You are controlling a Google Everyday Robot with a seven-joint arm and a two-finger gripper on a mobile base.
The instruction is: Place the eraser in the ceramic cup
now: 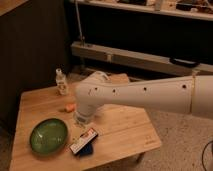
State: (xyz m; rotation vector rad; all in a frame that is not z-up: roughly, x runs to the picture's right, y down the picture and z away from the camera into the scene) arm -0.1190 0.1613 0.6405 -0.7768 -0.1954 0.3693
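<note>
Step in hand, as judged: reach for the pick, with nothing grasped. The eraser [83, 141] lies near the front edge of the bench [132, 131], resting at a slant on the blue pad [89, 149], just right of the green bowl [48, 135]. Your gripper [82, 120] hangs at the end of the white arm [145, 95], pointing down, just behind the eraser and apparently apart from it. Whether the gripper is apart or together, you cannot tell from here, since the wrist housing hides its tip. The cup is not in sight. It may sit behind the arm, which covers much of the middle of the bench. The bottle [61, 82] stands at the back left, and the orange piece [70, 107] lies just left of the wrist. The next move calls for bringing the gripper forward over the eraser, lining it up across the narrow width and coming down without catching the pad beneath. Risk: the pad may lift with the eraser. Find the cup before you carry anything.
</note>
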